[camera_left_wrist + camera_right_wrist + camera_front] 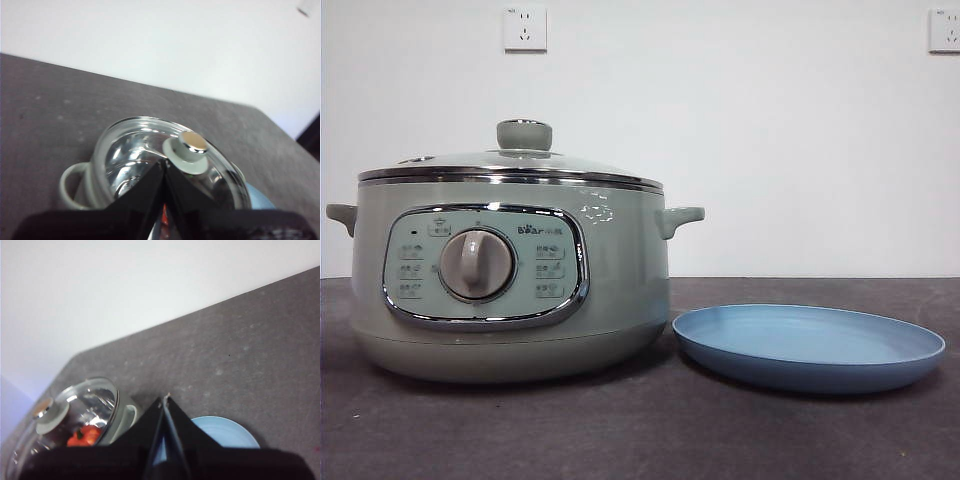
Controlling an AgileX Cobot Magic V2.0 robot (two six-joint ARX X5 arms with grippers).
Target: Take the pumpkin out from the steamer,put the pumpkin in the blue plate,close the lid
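The sage-green steamer (pixel 510 280) stands at the left of the table with its glass lid (pixel 510 165) on, green knob (pixel 524 134) up. Through the glass in the right wrist view the orange pumpkin (pixel 85 436) shows inside the steamer (pixel 127 417). The blue plate (pixel 808 345) lies empty to the steamer's right. My left gripper (pixel 164 165) is shut, held back on the near side of the steamer. Also shut, my right gripper (pixel 165 401) hangs on the near side of the plate (pixel 225 432). Neither arm shows in the front view.
The dark table top (pixel 640 440) stretches in front of the steamer and the plate. A white wall with two sockets (pixel 525 28) stands behind.
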